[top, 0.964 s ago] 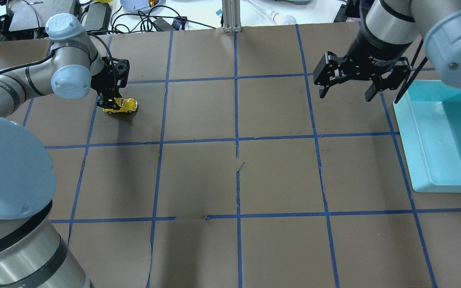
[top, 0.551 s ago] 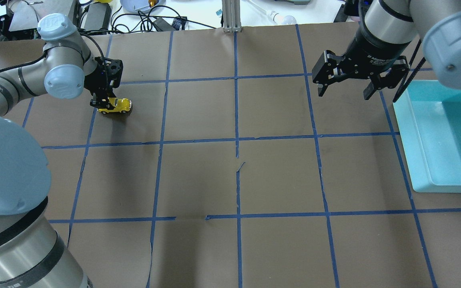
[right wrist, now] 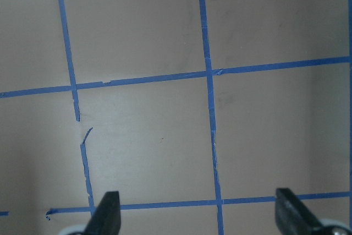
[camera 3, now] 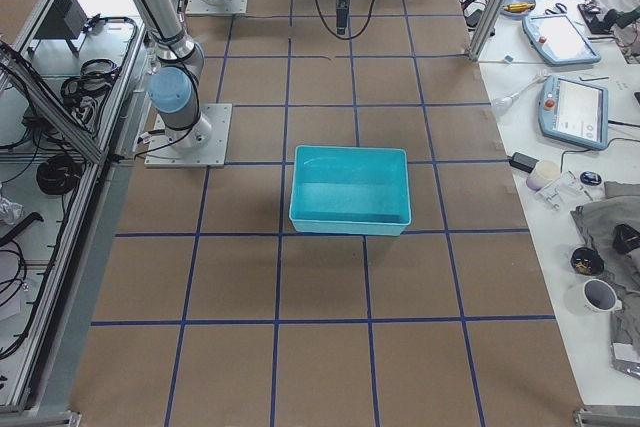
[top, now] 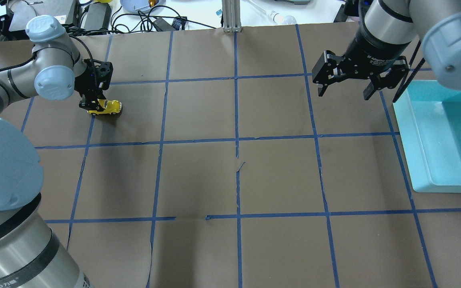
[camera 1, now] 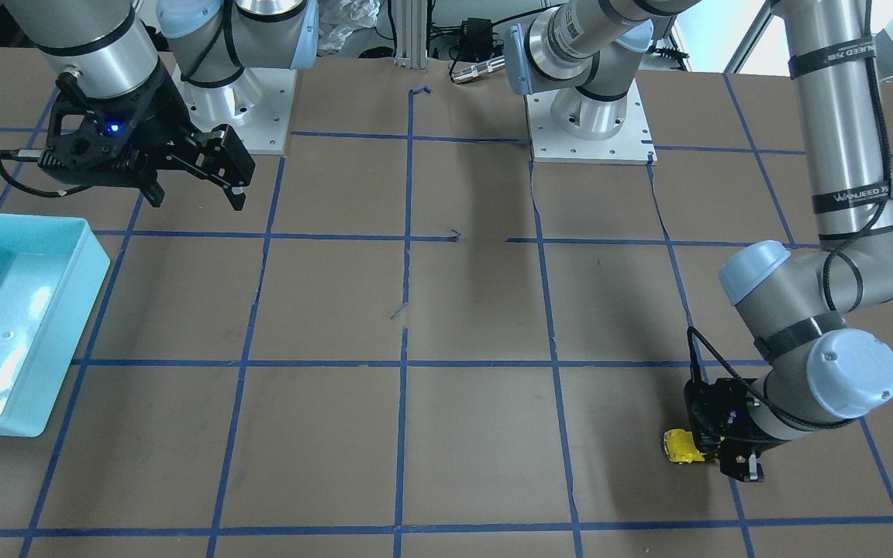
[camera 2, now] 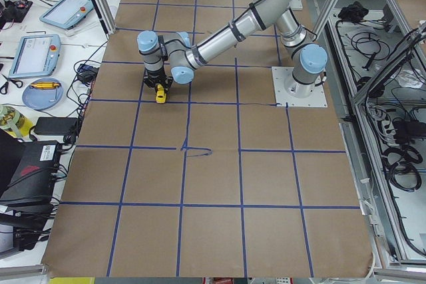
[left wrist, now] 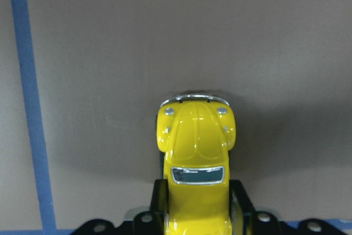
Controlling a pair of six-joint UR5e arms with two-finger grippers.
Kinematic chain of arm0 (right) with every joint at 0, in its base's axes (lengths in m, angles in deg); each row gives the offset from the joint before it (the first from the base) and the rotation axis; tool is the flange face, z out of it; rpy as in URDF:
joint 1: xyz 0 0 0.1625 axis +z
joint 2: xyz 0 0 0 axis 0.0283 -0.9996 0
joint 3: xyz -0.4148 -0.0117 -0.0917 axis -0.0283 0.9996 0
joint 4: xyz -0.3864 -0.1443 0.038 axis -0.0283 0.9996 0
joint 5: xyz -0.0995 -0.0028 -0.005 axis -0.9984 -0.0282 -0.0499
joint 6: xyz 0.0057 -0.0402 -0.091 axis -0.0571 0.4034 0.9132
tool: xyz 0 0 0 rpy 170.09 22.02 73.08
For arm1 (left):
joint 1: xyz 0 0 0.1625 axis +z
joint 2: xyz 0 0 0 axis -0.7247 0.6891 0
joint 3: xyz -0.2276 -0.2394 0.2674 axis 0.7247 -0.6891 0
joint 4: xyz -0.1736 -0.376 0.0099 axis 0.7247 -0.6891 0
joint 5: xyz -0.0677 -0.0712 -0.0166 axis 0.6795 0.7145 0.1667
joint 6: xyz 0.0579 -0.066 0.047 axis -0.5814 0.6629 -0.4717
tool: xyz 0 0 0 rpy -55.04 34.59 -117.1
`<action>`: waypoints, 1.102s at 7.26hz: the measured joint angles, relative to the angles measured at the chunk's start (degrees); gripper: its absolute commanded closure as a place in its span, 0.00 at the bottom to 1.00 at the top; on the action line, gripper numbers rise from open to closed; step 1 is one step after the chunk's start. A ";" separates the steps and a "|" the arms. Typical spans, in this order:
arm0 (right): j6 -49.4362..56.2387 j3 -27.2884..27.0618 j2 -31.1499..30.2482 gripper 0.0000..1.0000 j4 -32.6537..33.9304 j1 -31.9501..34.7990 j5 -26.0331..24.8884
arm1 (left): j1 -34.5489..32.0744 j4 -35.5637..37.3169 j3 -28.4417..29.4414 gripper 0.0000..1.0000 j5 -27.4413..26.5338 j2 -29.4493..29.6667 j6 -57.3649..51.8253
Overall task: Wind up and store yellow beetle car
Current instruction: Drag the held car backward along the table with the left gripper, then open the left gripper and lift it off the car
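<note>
Yellow lacquer shows in the lower middle of the left wrist view. The yellow beetle car [left wrist: 197,152] points its bonnet and silver bumper away from the camera, and the left gripper [top: 89,105] is clamped on its rear half, one finger on each flank. Gripping the sides low down looks deliberate: it keeps the body straight and leaves the wheels free. As far as the overhead view shows, the wheels sit on the brown paper table [top: 198,112], near a blue tape line on the robot's left side. That suits winding, I judge, since a pull-back motor needs its wheels pressed to the surface and rolled. Open paper lies ahead of the bonnet, so the toy has room to run.

Well apart, across the table, the right gripper [top: 343,95] hangs above the paper with its fingers spread wide and nothing between them. It seems parked there to receive or catch the car. Just beyond it the teal bin [top: 408,140] stands empty at the table's right edge, the likely place for storing, and that step is not yet done.
</note>
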 measured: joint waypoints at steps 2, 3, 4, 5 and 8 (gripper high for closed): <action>0.19 -0.04 0.04 0.00 0.09 -0.29 -0.52 | 0.44 -0.01 -0.01 1.00 0.00 0.06 -0.53; 0.30 -0.04 0.04 0.00 0.09 -0.34 -0.65 | 0.86 -0.02 0.00 1.00 -0.01 0.10 -1.52; 0.35 -0.04 0.05 0.00 0.01 -0.36 -0.72 | 1.28 -0.04 -0.02 1.00 -0.05 0.12 -2.45; 0.36 -0.04 0.04 0.00 -0.03 -0.34 -0.75 | 1.50 -0.04 -0.07 1.00 -0.07 0.11 -2.86; 0.41 -0.04 0.02 0.00 -0.12 -0.46 -0.89 | 1.62 -0.14 0.06 0.00 -0.29 0.07 -3.23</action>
